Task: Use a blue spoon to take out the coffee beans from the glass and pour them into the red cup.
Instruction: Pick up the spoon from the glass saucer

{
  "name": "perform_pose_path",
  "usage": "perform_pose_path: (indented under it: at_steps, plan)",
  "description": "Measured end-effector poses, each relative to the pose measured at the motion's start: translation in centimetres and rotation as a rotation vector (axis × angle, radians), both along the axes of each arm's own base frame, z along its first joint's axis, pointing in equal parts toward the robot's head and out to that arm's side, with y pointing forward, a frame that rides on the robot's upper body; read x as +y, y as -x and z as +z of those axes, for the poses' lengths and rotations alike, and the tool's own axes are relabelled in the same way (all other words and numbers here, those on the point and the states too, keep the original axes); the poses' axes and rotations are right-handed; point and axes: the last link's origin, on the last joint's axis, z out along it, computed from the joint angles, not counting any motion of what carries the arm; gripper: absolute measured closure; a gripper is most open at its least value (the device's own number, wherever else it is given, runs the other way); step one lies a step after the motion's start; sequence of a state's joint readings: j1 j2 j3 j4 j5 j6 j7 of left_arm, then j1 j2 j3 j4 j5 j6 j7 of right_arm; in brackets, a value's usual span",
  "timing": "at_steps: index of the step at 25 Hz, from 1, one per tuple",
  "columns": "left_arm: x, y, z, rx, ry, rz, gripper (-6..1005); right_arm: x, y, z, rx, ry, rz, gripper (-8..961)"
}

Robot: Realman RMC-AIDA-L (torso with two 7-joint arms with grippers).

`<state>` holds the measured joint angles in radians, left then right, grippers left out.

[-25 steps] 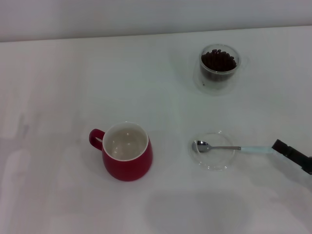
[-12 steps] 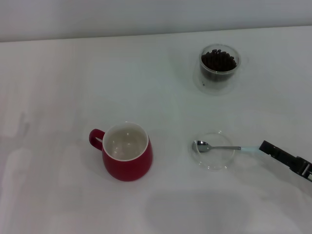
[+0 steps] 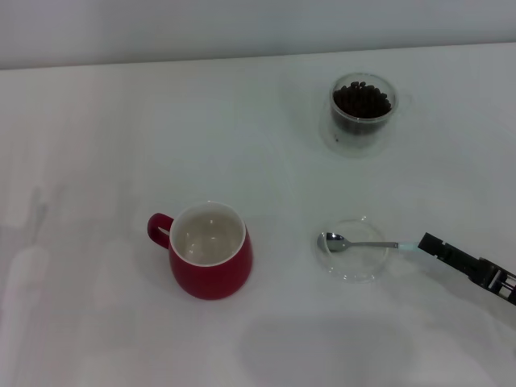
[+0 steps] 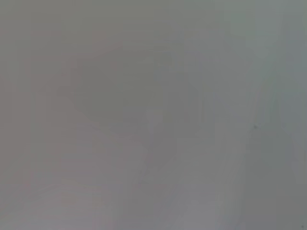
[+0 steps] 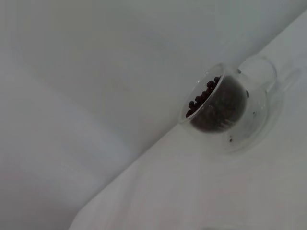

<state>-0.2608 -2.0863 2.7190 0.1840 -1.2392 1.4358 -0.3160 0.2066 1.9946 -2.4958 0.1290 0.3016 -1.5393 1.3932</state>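
We see the right end effector (image 3: 425, 242) at the pale-blue-handled metal teaspoon (image 3: 359, 243), w/ grip state unclear; bulbous red mug (image 3: 210, 251) well off.

A white table (image 3: 121, 121) meets a plain pale wall (image 3: 242, 24).

Only the right gripper (image 3: 426, 242) shows of the robot's body, at the edge of the head view just beside the pale end of the blue spoon (image 3: 363, 243); it is black and matt, a long narrow bar with a squared, blunt tip; farther from the spoon the bar widens into a blockier black part with pale slots or openings in it; no cables, screws or markings can be made out.
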Motion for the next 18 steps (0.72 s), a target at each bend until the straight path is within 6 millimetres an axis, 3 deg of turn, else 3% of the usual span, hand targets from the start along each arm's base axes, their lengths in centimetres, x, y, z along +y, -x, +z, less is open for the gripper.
perform_pose_path:
  at_steps: [7, 12, 18]
  plan:
    - [0.0, -0.02, -0.03, 0.0, 0.002, -0.001, 107, 0.16, -0.13, -0.11, -0.003, 0.012, -0.012, 225]
    - [-0.01, -0.01, -0.03, 0.001, 0.002, -0.001, 107, 0.18, -0.1, -0.13, -0.002, 0.012, -0.011, 354]
    - [0.0, 0.0, -0.01, 0.001, 0.001, 0.0, 107, 0.39, 0.05, -0.23, -0.001, 0.018, -0.003, 431]
